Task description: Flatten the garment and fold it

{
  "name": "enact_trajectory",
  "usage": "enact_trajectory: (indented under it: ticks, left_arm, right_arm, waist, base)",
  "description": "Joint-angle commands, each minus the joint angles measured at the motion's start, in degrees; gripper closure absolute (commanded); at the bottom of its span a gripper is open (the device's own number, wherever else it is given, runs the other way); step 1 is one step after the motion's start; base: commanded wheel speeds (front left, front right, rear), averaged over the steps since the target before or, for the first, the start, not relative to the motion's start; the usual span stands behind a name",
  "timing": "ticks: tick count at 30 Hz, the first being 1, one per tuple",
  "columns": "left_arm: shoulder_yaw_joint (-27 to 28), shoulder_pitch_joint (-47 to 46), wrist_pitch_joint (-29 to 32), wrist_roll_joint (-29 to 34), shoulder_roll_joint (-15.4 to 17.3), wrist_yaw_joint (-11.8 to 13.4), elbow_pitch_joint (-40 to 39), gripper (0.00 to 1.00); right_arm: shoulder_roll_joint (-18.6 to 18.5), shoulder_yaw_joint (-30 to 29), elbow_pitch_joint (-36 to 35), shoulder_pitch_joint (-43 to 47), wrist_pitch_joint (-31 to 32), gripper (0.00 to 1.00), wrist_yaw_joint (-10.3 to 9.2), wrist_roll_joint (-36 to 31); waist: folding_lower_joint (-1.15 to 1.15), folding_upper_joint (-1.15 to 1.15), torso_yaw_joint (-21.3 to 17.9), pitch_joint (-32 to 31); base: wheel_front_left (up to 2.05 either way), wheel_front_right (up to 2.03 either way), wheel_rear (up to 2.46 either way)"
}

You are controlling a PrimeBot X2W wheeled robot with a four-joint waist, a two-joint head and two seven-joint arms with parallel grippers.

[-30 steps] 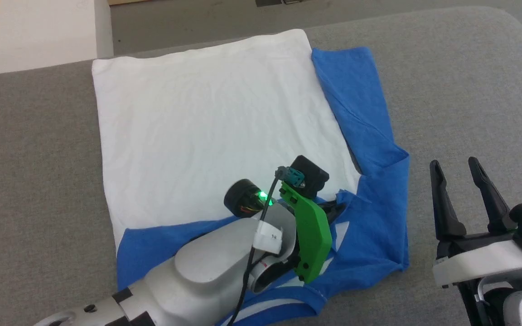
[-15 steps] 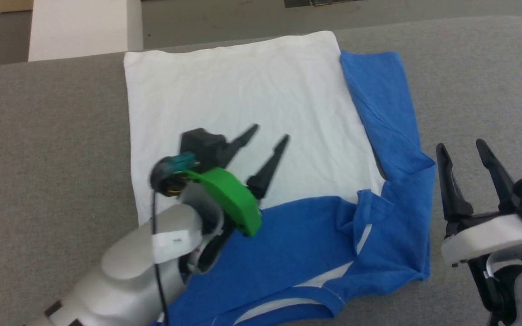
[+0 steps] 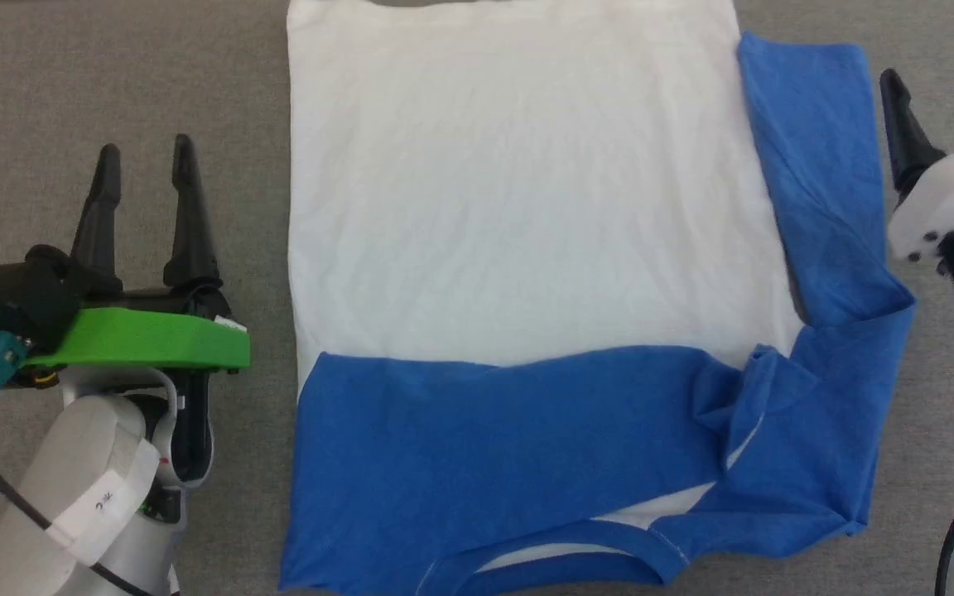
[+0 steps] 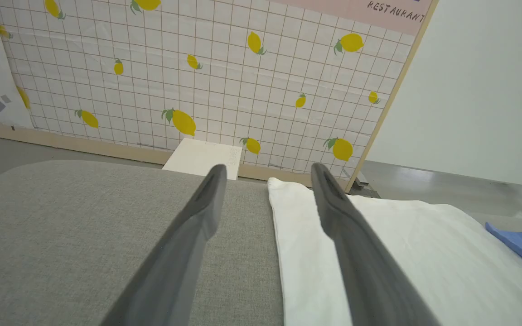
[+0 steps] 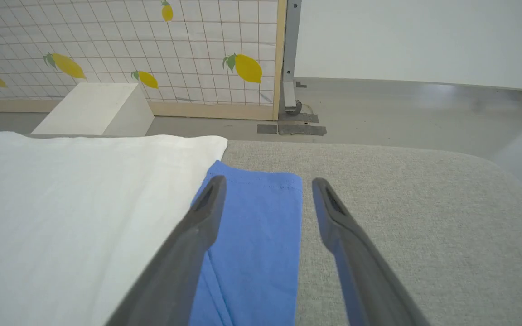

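**On the grey surface: the garment laid flat**

You see the garment spread out, its white body filling the middle of the head view. One blue sleeve is folded across the near end, beside the neckband. The other sleeve runs along the right edge, creased where the two meet. Your left gripper stands just beside the left edge, over bare surface, fingers spread and holding nothing. Your right gripper sits beside the right sleeve, likewise spread wide and empty.

garment on table, left end effector to its left, right end effector to its right
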Motion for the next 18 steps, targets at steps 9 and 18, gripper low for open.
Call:
enact_trajectory:
  ticks: [9,18]
  left_arm:
    - [10.34,1.82,-0.21,10.62,-10.2,-9.98,-0.49,0.0]
    - [16.3,2.07,-0.21,15.4,-16.03,-16.61,1.93,0.0]
  right_arm:
    - [-0.79,-10.59,14.88,-15.39,9.95,0.0,-0.09,-7.18]
    - [-0.6,-15.19,17.84,-19.13,18.95,0.93,-0.09,-12.94]
  waist:
    - [-0.01,0.0,7.34,11.82]
    - [-0.01,0.0,7.73,12.27]
  base:
    - [0.0,0.0,0.0]
    - [0.0,0.0,0.0]
